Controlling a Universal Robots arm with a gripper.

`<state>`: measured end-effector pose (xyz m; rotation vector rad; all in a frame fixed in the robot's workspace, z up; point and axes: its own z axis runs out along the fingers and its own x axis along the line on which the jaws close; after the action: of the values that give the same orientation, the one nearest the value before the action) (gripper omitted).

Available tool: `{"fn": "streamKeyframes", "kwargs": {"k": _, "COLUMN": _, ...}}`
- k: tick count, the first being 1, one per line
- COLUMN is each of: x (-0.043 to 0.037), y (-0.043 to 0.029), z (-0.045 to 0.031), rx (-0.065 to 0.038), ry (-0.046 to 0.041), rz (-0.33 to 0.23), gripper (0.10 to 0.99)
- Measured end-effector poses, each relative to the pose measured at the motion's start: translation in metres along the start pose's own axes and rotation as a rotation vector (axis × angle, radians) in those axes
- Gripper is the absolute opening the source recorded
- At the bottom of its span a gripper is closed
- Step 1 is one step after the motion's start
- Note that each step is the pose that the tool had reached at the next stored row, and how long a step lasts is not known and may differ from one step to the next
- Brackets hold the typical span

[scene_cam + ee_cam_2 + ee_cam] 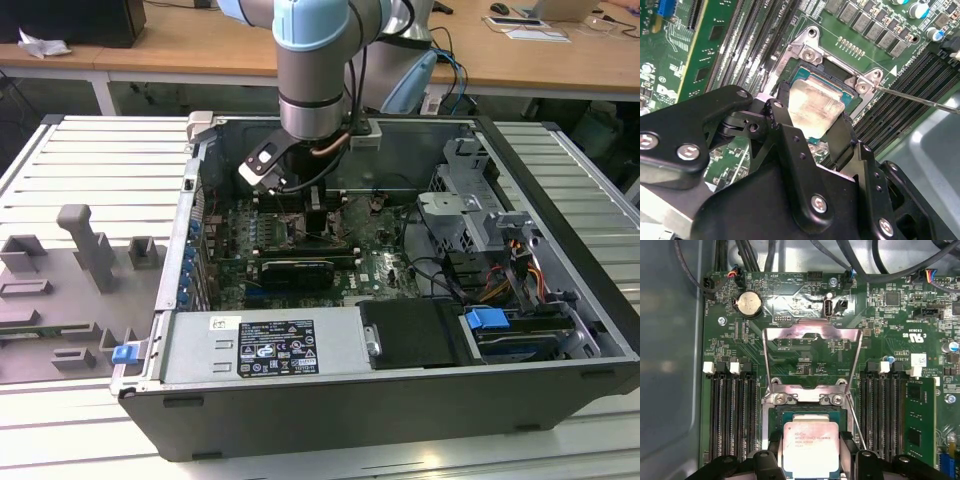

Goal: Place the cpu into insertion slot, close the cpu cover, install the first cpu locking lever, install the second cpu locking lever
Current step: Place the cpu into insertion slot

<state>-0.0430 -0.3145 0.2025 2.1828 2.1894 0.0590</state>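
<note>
Tool (813, 119) grips cpu (810, 104) edges, cover (812, 331) up.

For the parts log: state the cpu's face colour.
The cpu is pale silvery-tan, clearest in second wrist view.

Robotics lab, open computer case (400, 420) on slatted aluminium bench (90, 150), wooden desks (200, 50) behind

Silvery-tan cpu (810, 447) at insertion slot (805, 416), cpu cover (812, 333) open.
</note>
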Motion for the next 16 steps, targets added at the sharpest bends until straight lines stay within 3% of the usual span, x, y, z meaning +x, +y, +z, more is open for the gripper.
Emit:
{"fn": "streamKeyframes", "kwargs": {"k": 15, "x": 0.0009, "y": 0.0002, "z": 0.0034, "rx": 0.0, "ry": -0.0004, "rz": 0.003, "gripper": 0.549}}
{"fn": "streamKeyframes", "kwargs": {"k": 16, "x": 0.0009, "y": 0.0005, "z": 0.0035, "rx": 0.0, "ry": -0.0003, "rz": 0.003, "gripper": 0.616}}
